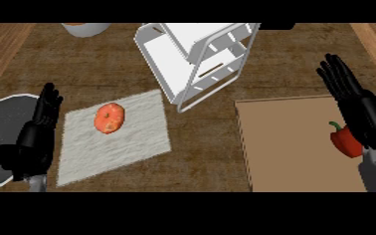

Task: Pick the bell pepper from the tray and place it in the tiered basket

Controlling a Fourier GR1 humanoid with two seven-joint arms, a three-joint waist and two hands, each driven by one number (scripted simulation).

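Pepper position is what our next move turns on: the bell pepper (346,140) lies on the brown tray (286,144), close to its right edge, and our right hand (351,97) stands directly over and just beyond it, fingers straight and spread, pointing away from us and holding nothing. From those fingertips the pepper sits back toward us, near the palm and wrist, partly hidden by the hand's lower part, so we judge that we must draw the hand back or lower it before the fingers can curl round. Our left hand (38,129) rests at the far left, fingers straight and upright, well apart from the tray, so the right is plainly the nearer one. The pepper is glossy red with a short green stem curving up at its upper left; its long axis seems to run from that stem down and to the right, though the hidden part leaves us unsure. The white tiered basket (195,59) stands beyond the tray's left corner, up and to the left of the pepper, so the carry will go leftward and away from us.
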